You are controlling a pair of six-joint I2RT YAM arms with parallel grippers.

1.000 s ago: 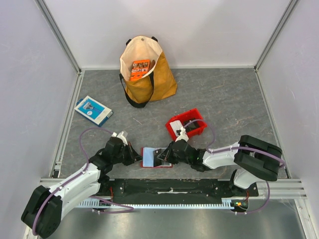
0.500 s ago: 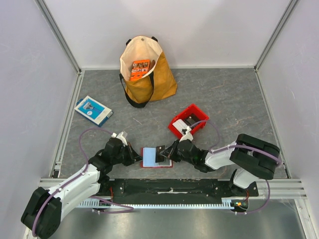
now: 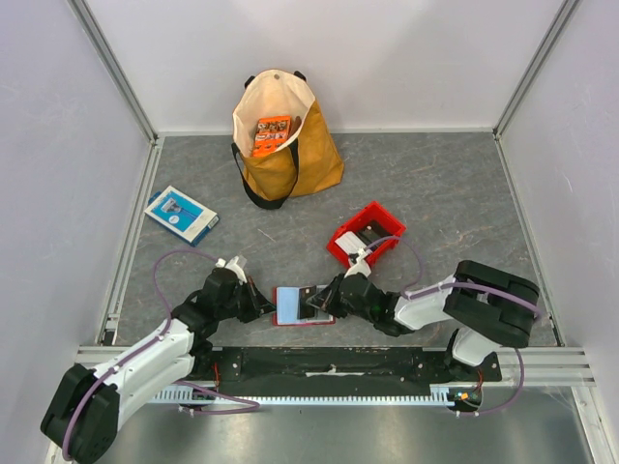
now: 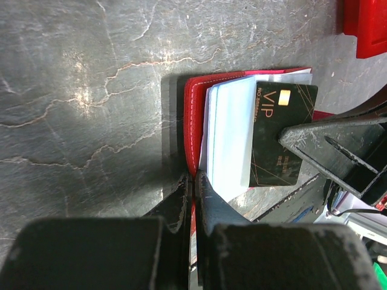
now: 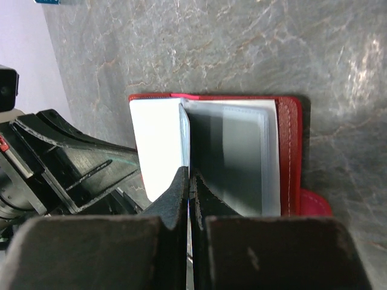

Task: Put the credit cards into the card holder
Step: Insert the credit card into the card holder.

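The card holder (image 3: 302, 309), a red wallet, lies open on the floor between my two grippers. A whitish card (image 3: 288, 304) lies on its left half. My left gripper (image 3: 263, 304) is shut on the wallet's red edge (image 4: 192, 115), its jaws (image 4: 195, 176) pinching the leather. My right gripper (image 3: 321, 302) is shut on a dark grey "VIP" card (image 4: 281, 136) and holds it on edge over the wallet's middle. In the right wrist view the gripper (image 5: 189, 174) meets the card's thin edge (image 5: 184, 130), between the whitish card (image 5: 157, 145) and the grey pockets (image 5: 239, 157).
A red plastic bin (image 3: 366, 235) with flat items inside stands just behind my right gripper. A yellow tote bag (image 3: 290, 155) holding an orange packet (image 3: 273, 135) stands at the back. A blue-and-white flat box (image 3: 181, 214) lies at the left. Walls enclose the floor.
My right gripper has shifted only slightly and still holds the dark card on edge over the wallet. The red bin turned and slid a little back. My left gripper kept its hold.
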